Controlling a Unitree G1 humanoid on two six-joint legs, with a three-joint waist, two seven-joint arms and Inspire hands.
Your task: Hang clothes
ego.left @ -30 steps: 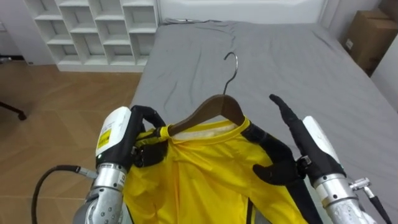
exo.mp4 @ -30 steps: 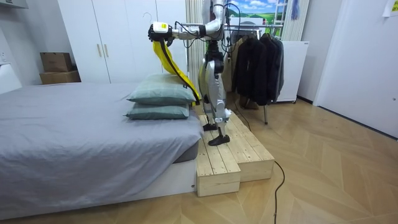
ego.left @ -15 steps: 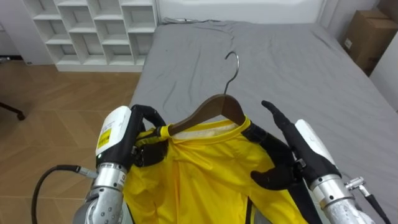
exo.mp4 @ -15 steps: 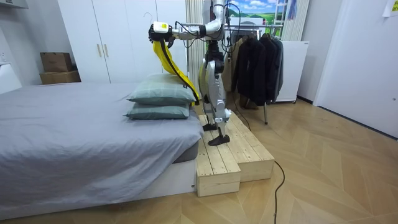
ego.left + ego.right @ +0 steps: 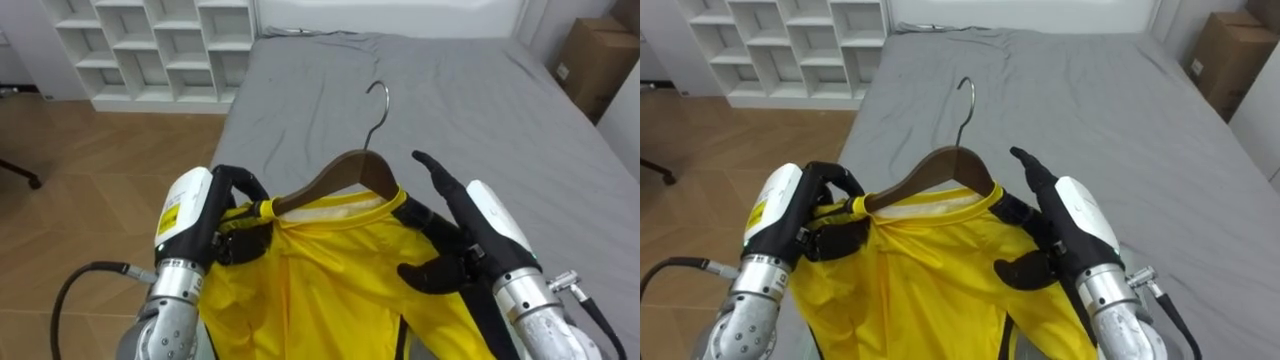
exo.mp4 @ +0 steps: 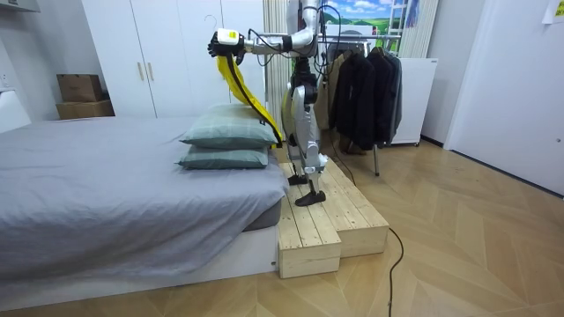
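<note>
the grey bed [image 5: 480,90] spreads out beyond and below my arms, and a white shelf unit [image 5: 150,45] stands past my left robot hand [image 5: 225,215], further to the left. i stand on a wooden platform [image 6: 322,220] beside the bed. the yellow shirt [image 5: 330,270] is held up in the air between my two hands, draped on a wooden hanger [image 5: 345,170] whose metal hook rises just ahead of my fingers. my left robot hand is curled tight round the hanger's left end and the cloth bunched over it. my right robot hand [image 5: 455,240] is spread, fingers straight and thumb out, lying against the shirt's right shoulder.
</note>
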